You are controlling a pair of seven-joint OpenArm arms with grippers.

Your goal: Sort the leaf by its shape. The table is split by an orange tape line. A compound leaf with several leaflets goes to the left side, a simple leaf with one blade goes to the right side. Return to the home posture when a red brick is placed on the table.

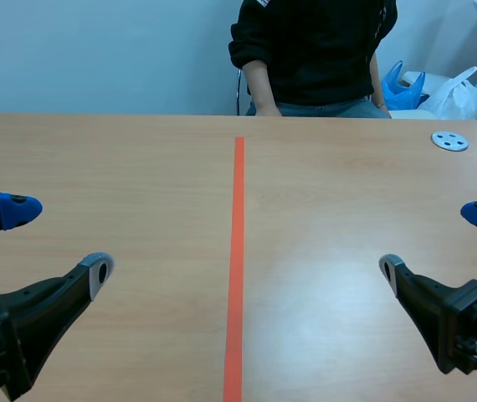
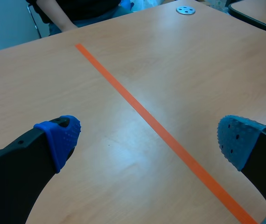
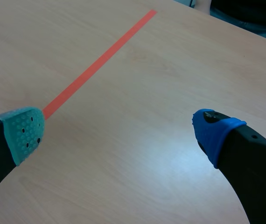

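While the orange tape line (image 1: 238,251) runs down the middle of the table (image 1: 138,159) from the edge where a person (image 1: 314,50) sits, the left gripper (image 1: 59,241) and right gripper (image 1: 435,241) hang low on either side, fingers spread wide.

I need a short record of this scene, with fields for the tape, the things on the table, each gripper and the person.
tape line: orange, along the middle of the table
leaf: none in view
red brick: none in view
grey disc: far right side, has holes
left gripper: fingers open, empty
right gripper: fingers open, empty
person: seated across the table
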